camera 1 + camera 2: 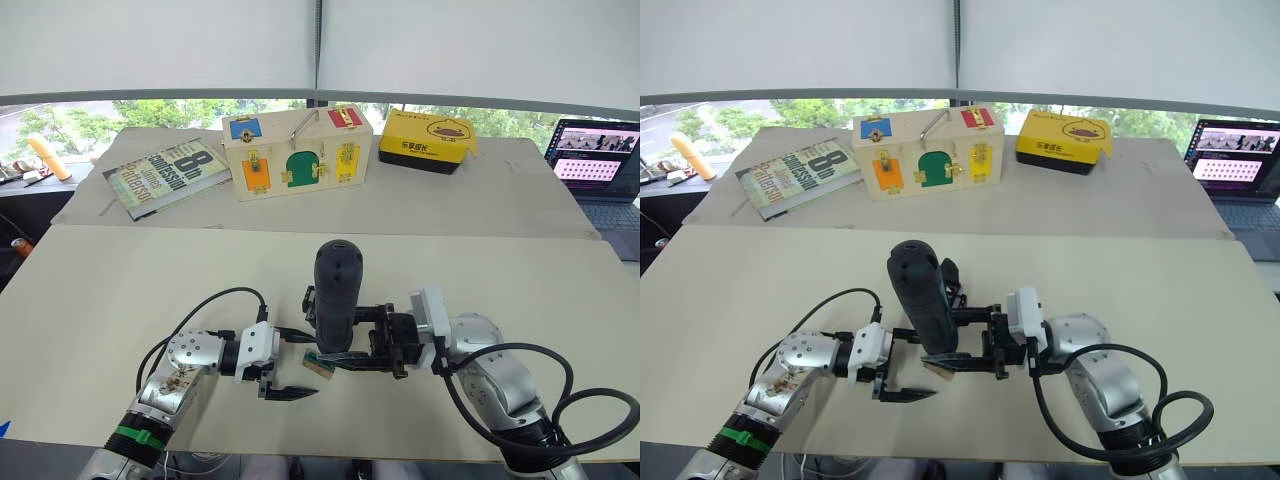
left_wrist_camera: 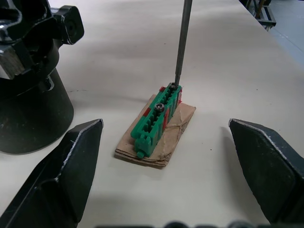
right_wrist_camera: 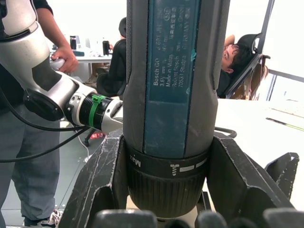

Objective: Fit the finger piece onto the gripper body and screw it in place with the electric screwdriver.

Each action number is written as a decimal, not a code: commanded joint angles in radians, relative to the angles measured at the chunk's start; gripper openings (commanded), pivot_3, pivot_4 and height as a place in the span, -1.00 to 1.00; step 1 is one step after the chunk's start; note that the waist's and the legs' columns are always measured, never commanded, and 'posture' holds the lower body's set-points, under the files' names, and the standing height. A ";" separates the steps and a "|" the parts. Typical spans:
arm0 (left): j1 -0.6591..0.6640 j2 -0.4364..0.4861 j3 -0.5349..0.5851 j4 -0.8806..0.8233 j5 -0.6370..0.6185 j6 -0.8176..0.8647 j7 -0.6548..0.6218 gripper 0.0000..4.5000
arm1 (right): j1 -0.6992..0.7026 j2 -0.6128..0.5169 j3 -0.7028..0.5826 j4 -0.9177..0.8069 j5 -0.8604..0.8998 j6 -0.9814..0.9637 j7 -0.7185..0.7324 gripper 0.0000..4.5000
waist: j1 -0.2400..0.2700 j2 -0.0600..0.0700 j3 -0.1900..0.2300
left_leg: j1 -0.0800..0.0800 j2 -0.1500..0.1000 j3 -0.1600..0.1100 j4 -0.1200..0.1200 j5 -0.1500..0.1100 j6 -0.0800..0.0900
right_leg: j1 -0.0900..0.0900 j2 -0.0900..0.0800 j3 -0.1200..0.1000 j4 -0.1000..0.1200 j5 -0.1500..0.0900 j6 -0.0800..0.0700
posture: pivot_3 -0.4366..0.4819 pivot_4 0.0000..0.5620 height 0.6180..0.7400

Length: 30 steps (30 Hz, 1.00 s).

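Right gripper (image 1: 352,352) clamped on the electric screwdriver (image 1: 336,295), held upright, bit tip seated in a screw on the green holder (image 2: 156,122) lying on a cardboard scrap (image 2: 166,142). Left gripper (image 1: 283,362) spread wide, straddling that holder without touching. Gripper body (image 2: 33,76) just outside one left finger. Best kept plumb — press lightly, engage fully before lifting.

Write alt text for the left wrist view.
A thin metal screwdriver bit comes down onto a screw at one end of a green toothed block lying on a scrap of brown cardboard. The left gripper frames it, fingers wide open, on a beige table.
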 commanded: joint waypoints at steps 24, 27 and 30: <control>0.028 0.002 -0.034 0.022 0.018 0.025 -0.003 1.00 | -0.008 0.008 -0.026 -0.039 0.051 -0.004 -0.009 -0.16 | 0.000 0.000 0.000 | 0.000 0.000 0.000 0.000 0.000 0.000 | 0.000 0.000 0.000 0.000 0.000 0.000 | -0.05 -0.47 1.00; 0.028 0.001 -0.035 0.022 0.017 0.025 -0.003 1.00 | -0.007 0.005 -0.024 -0.038 0.049 -0.008 -0.008 -0.16 | 0.000 0.000 0.000 | 0.000 0.000 0.000 0.000 0.000 0.000 | 0.000 0.000 0.000 0.000 0.000 0.000 | -0.05 -0.47 1.00; 0.028 0.002 -0.035 0.023 0.017 0.024 -0.004 1.00 | -0.005 0.003 -0.020 -0.036 0.042 -0.010 -0.007 -0.16 | 0.000 0.000 0.000 | 0.000 0.000 0.000 0.000 0.000 0.000 | 0.000 0.000 0.000 0.000 0.000 0.000 | -0.05 -0.47 1.00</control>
